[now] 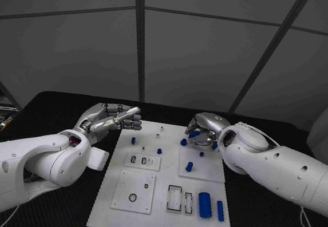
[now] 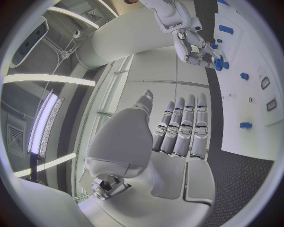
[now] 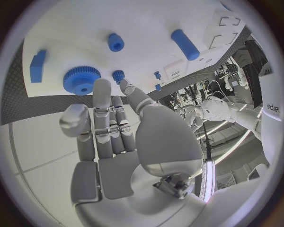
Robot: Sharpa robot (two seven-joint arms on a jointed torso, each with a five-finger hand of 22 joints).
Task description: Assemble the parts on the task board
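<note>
The left hand (image 1: 113,118) hovers raised at the left side of the table, holding nothing, its fingers (image 2: 180,127) stretched out straight and side by side. The right hand (image 1: 205,129) reaches in palm down from the right, its fingers (image 3: 102,113) partly curled, gripping nothing.

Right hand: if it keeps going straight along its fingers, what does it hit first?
Most likely the blue gear on the task board: the right hand points its fingertips just beside it. They are only a few centimetres above the board.
</note>
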